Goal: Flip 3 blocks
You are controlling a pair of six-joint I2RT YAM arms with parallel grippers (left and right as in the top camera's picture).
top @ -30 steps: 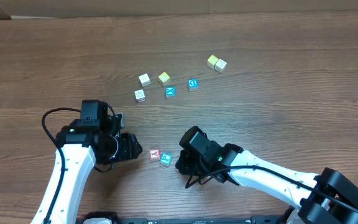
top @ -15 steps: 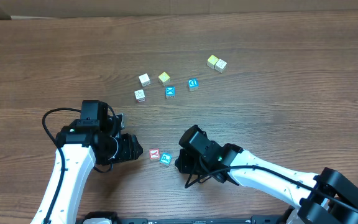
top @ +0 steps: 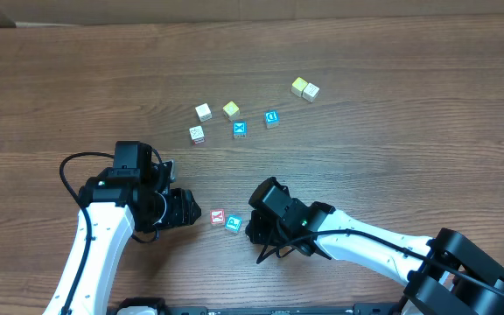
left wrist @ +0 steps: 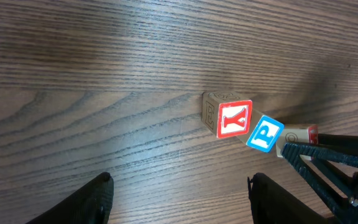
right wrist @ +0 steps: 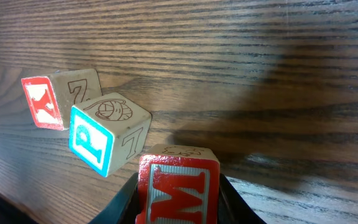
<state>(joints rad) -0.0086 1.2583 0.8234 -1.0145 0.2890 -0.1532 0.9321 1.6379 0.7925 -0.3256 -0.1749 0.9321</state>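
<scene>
over the last second little has moved: the right gripper has crept a touch closer to the pair of blocks in front of it, while the left arm and both loose blocks have stayed put. it is clamped on the small wooden cube with the red m face, carried just beside the wooden cube with the blue p face; whether the m cube touches the brown wooden table cannot be told. the p cube sits corner to corner with the wooden cube with the red y face, both resting on the table between the two arms. the left gripper hangs to the left of them with jaws apart, holding nothing. that small inward drift suggests the m cube is about to be set down beside the p cube.
</scene>
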